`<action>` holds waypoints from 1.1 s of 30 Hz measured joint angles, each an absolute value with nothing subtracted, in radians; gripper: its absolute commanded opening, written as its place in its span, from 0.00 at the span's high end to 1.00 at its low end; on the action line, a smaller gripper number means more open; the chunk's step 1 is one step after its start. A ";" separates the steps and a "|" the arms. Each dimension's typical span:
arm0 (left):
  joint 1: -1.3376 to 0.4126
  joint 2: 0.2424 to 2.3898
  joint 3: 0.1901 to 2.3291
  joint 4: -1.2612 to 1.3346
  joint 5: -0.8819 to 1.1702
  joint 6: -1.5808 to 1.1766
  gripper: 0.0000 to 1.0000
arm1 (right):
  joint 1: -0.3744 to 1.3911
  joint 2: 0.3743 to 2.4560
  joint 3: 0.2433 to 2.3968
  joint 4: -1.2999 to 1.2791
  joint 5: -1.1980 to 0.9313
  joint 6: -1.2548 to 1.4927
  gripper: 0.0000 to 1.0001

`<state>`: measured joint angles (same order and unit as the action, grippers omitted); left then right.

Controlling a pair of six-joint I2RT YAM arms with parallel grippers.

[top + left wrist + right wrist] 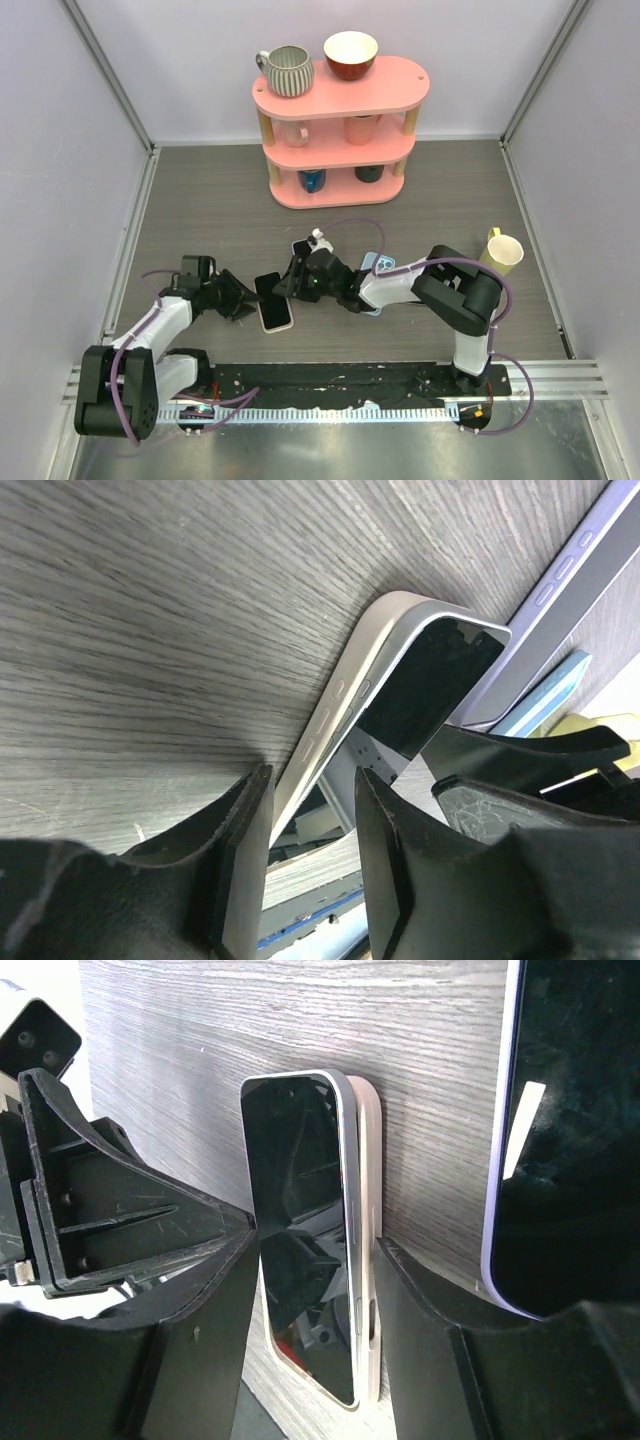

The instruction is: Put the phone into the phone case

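Pressing step: seating the phone [295, 1190] in the white phone case [368, 1160] — judged partly done, since one end of the phone tilts out of the case in the left wrist view
Left end effector [312, 780]: fingers apart, straddling one end of the phone and case, with a gap showing beside the phone
Right end effector [318, 1235]: part open across the pair from the opposite side, one finger beside each long edge of the phone
Phone's place: on the table [200, 200] between the two end effectors, partly in the case
How to do it well: brace the case's back, squeeze at the lifted end rather than the middle, and work along the edge until the rim sits level all round — without sliding the pair into the lilac phone [570, 1160] just beside
Farther back: pink shelf [340, 95] with mugs, well apart from the work
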<state>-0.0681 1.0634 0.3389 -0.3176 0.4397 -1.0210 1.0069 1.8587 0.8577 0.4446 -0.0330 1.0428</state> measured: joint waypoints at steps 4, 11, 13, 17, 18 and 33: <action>-0.069 1.094 0.342 -0.312 0.439 -1.013 0.68 | 1.018 1.864 0.874 0.415 -0.009 1.006 0.45; -0.070 1.131 0.342 -0.281 0.465 -1.009 0.78 | 1.027 1.865 0.873 0.415 -0.006 0.951 0.44; -0.070 1.131 0.342 -0.280 0.467 -1.007 0.80 | 1.027 1.865 0.861 0.437 -0.021 0.935 0.44; -0.069 1.136 0.339 -0.271 0.480 -1.011 0.82 | 1.019 1.865 0.828 0.511 -0.069 0.894 0.43; -0.067 1.139 0.336 -0.263 0.486 -1.013 0.82 | 1.014 1.866 0.819 0.529 -0.086 0.888 0.42; -0.050 1.136 0.284 -0.171 0.540 -1.071 0.84 | 0.929 1.914 0.745 0.779 -0.281 0.966 0.42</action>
